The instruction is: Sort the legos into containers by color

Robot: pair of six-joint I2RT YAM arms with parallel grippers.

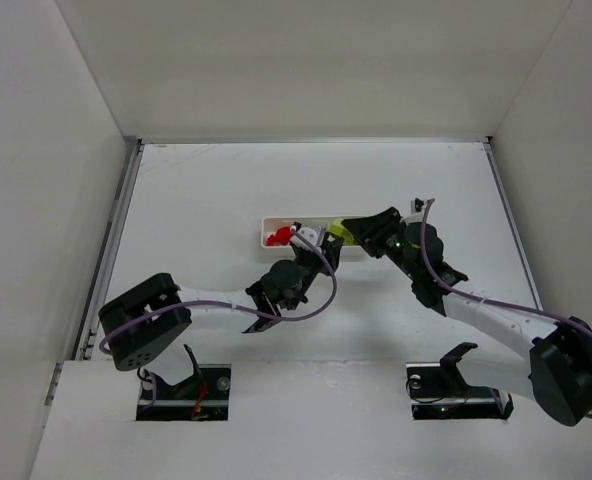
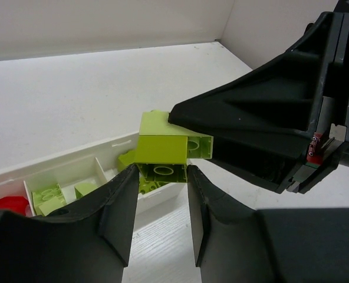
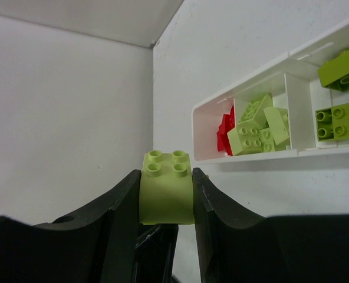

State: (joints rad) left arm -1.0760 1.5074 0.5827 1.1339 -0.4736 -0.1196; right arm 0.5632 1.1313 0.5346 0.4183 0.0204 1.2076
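A white table [image 1: 206, 190] is enclosed by white walls on 3 sides. Open surface is left all around the long, shallow white plastic tray [image 1: 268, 226], which is set at mid-table, well apart from every wall. Both grippers are crowded at the tray.

A small yellow-green plastic brick [image 3: 165, 200] is clamped between the fingers of the right gripper [image 3: 165, 172], near the tray's right end. The left gripper [image 2: 161, 194] is seen with its fingers partly parted, the tips flanking the brick's underside; whether it grips cannot be told.

Red bricks [image 1: 276, 237] are seen in the left compartment and pale green bricks [image 3: 257, 127] in the middle 1.
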